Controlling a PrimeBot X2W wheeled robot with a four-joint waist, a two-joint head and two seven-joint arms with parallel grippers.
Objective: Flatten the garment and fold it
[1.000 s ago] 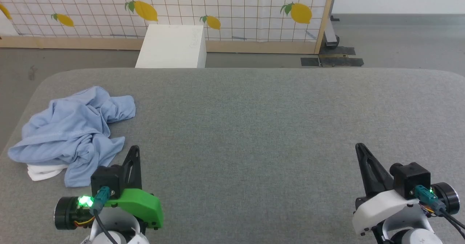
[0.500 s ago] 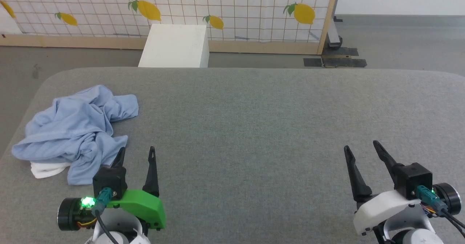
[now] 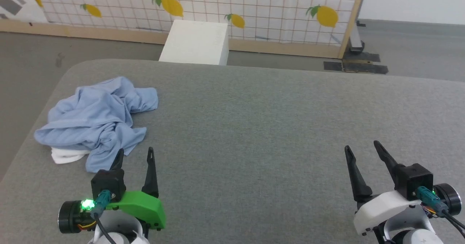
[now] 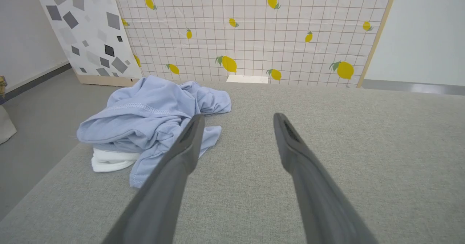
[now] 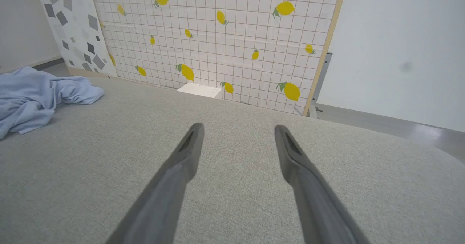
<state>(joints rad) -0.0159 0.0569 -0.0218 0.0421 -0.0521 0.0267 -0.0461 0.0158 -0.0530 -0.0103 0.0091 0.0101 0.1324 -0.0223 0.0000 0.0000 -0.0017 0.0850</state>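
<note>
- Nearest the robot, just short of the garment's (image 3: 98, 116) near flap, the left gripper (image 3: 135, 150) hung well above the grey padded surface (image 3: 254, 127). Its two dark fingers were spread wide with nothing between them. From the head view the outer finger's tip overlapped that flap, but it was held above the cloth.
- Well off to the right of the garment, level with the left gripper, the right gripper (image 3: 362, 145) stood the same way. Its fingers were apart and empty, with only bare padding ahead of them.
- The garment itself, a light blue T-shirt, lay crumpled in a heap ahead and to the left of the left jaws. A strip of white fabric (image 3: 67, 156) stuck out from under its near left side.
- The heap seemed to run slantwise, from that white strip at its near left to a bunched lobe at its far right. That lobe pointed toward the open padding.
- To my eye nothing was flattened yet. The left arm was plainly the nearer one and needed only a short reach forward and left. The right arm would have had to cross most of the padding to help spread the cloth.
- Beyond the garment, past the padding's far edge, a white box (image 3: 196, 42) sat on the floor. Behind the box stood a lemon-print screen (image 3: 254, 4).
</note>
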